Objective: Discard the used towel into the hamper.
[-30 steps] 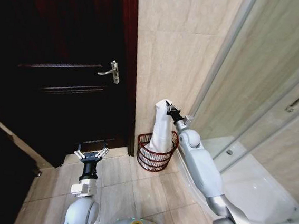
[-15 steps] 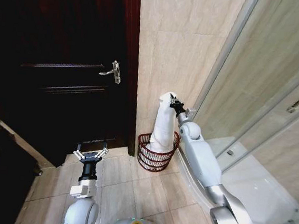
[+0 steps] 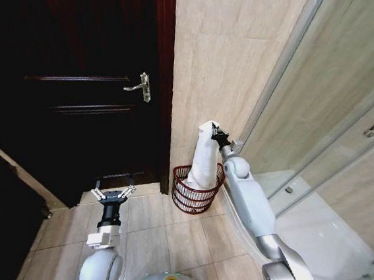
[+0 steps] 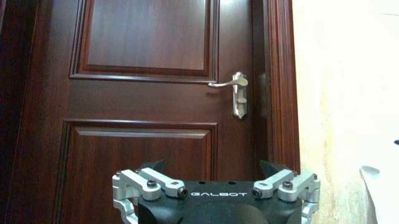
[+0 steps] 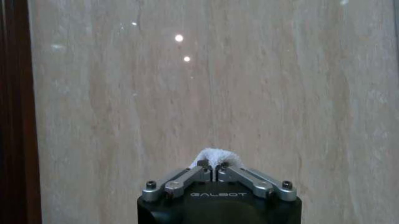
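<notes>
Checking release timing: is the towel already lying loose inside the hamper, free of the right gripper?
No, the right gripper is shut on the top of the towel, which hangs upright with its lower end in the hamper.

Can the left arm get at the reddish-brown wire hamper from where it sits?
Probably yes: bare floor tiles separate the open left gripper from the hamper, though the white towel, held by the right gripper, occupies its mouth.

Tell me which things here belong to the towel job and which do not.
Belonging to the job:
- towel, hanging into the hamper
- hamper on the floor
- right gripper, fingers shut on the towel

Not part of it:
- dark door
- door handle
- shower glass
- left gripper, open, idle
</notes>
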`<state>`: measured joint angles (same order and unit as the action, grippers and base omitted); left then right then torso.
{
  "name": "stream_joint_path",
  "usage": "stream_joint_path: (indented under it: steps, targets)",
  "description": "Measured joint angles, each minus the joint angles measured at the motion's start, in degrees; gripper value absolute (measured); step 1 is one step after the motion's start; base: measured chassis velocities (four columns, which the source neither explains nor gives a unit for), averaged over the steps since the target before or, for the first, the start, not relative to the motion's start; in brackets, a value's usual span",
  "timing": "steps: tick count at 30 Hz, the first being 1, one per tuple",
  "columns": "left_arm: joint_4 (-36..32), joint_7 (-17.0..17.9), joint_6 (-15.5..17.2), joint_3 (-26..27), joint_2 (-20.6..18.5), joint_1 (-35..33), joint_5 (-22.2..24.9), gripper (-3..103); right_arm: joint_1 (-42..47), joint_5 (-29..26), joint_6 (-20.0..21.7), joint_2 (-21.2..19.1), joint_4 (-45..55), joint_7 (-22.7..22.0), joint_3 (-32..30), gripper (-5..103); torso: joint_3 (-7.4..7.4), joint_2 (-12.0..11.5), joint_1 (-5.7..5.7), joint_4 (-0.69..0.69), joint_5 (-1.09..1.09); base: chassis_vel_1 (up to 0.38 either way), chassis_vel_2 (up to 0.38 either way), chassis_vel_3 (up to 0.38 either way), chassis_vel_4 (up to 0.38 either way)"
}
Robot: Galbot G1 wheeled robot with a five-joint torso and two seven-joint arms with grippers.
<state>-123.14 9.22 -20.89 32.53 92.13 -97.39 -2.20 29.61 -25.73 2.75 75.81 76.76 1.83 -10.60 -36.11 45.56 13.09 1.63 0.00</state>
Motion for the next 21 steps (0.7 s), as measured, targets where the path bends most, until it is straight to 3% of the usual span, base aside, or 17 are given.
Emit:
stream_joint_path:
  steps: [21]
  targets:
    - [-1.12,-0.18,-0.09,0.06,0.0,-0.94,-0.09,100,-0.4,-0.02,-1.62,1.14,-4.51,0.75,-0.7,1,3.04,-5.47,-2.42,0.0,0.0,0.0,0.0,0.0,0.0]
